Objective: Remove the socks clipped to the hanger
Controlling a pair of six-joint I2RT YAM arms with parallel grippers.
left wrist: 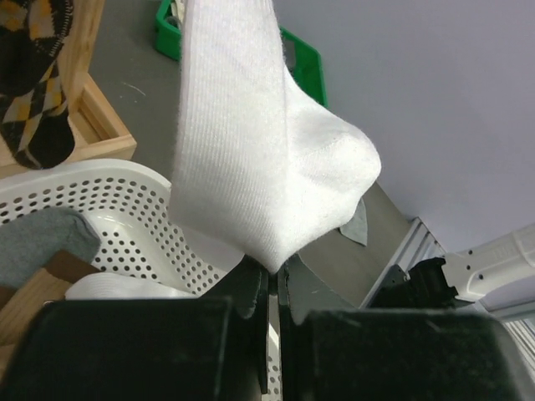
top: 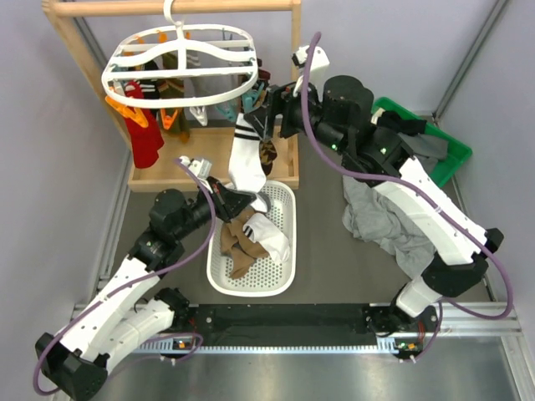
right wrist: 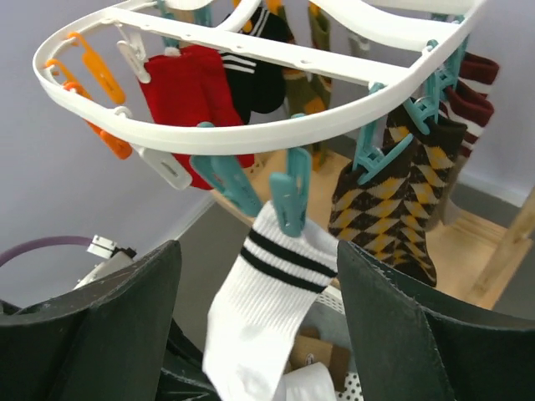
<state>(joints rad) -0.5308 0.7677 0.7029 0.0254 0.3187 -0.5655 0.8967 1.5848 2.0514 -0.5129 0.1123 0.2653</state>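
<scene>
The white oval hanger (top: 180,63) hangs from a wooden rail; its rim crosses the right wrist view (right wrist: 251,134). A white sock with two black stripes (top: 247,159) hangs from a teal clip (right wrist: 290,196) at the rim's near right. My left gripper (top: 241,200) is shut on this sock's lower end (left wrist: 251,150), pinched between the fingertips (left wrist: 273,271). My right gripper (right wrist: 257,251) is open, one finger on each side of the sock's cuff (right wrist: 292,267), just below the clip. A red sock (right wrist: 196,92), an argyle sock (right wrist: 393,200) and a black striped sock (right wrist: 255,71) stay clipped.
A white perforated basket (top: 251,292) below the hanger holds brown, white and grey socks. A heap of grey garments (top: 380,221) lies under my right arm. A green bin (top: 447,154) stands at the back right. The wooden stand's base (top: 209,167) is behind the basket.
</scene>
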